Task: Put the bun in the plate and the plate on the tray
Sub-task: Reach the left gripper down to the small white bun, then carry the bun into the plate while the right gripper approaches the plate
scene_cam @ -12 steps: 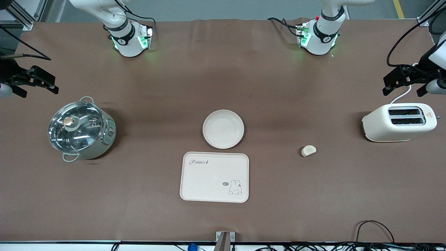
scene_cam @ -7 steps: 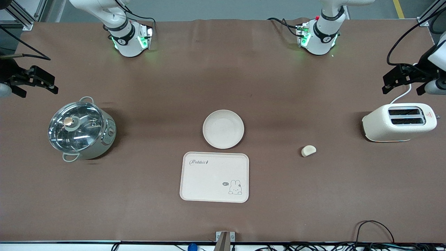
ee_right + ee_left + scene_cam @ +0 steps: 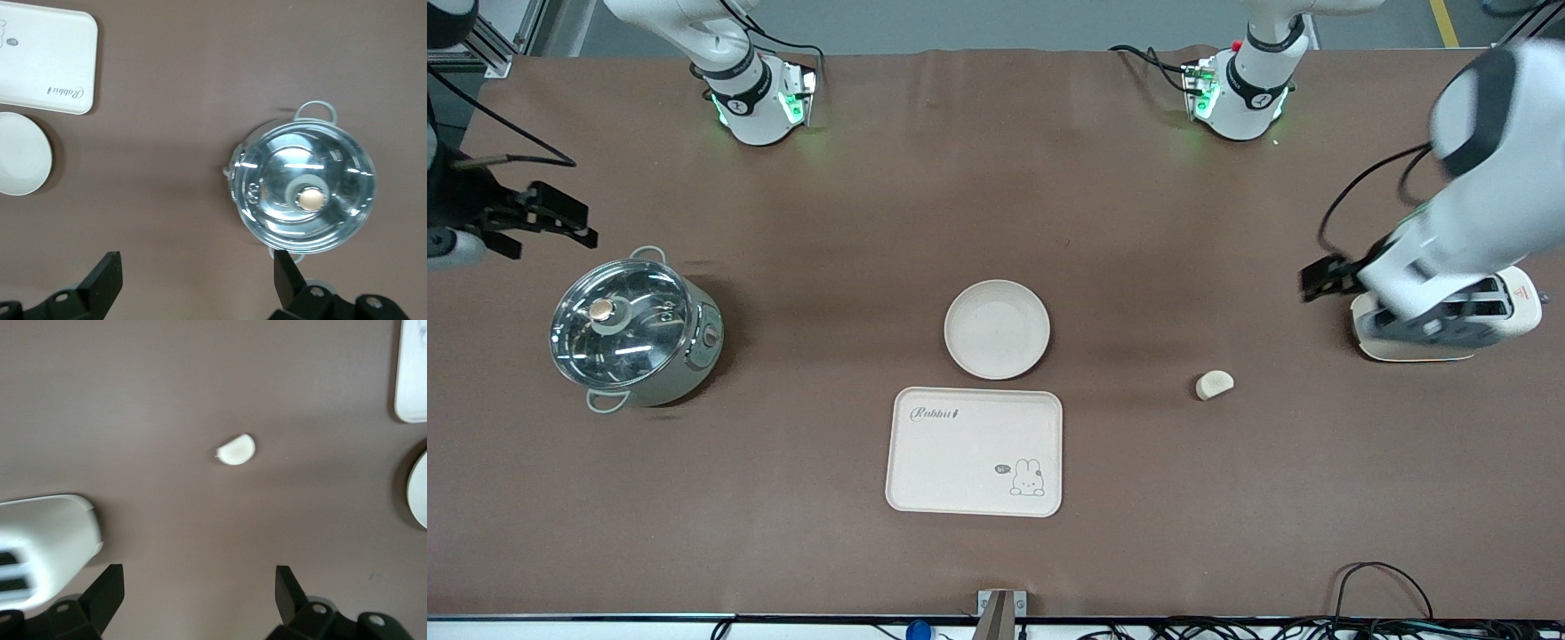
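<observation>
The bun (image 3: 1215, 384), a small cream half-round lump, lies on the brown table toward the left arm's end; it also shows in the left wrist view (image 3: 237, 450). The empty round plate (image 3: 997, 329) sits mid-table, with the rabbit tray (image 3: 974, 452) just nearer the camera. My left gripper (image 3: 1320, 280) is open and empty, up in the air beside the toaster; the bun lies ahead of its fingers (image 3: 107, 593). My right gripper (image 3: 574, 222) is open and empty, up beside the pot. The right wrist view shows the tray (image 3: 43, 63) and the plate (image 3: 20, 163).
A white toaster (image 3: 1445, 311) stands at the left arm's end, partly covered by the left arm; it also shows in the left wrist view (image 3: 47, 533). A steel pot with a glass lid (image 3: 633, 331) stands at the right arm's end. Cables lie along the table's near edge.
The left arm has swung in over the toaster, and its gripper has come toward the bun. The right gripper has shifted slightly toward the pot. Bun, plate and tray have not moved.
</observation>
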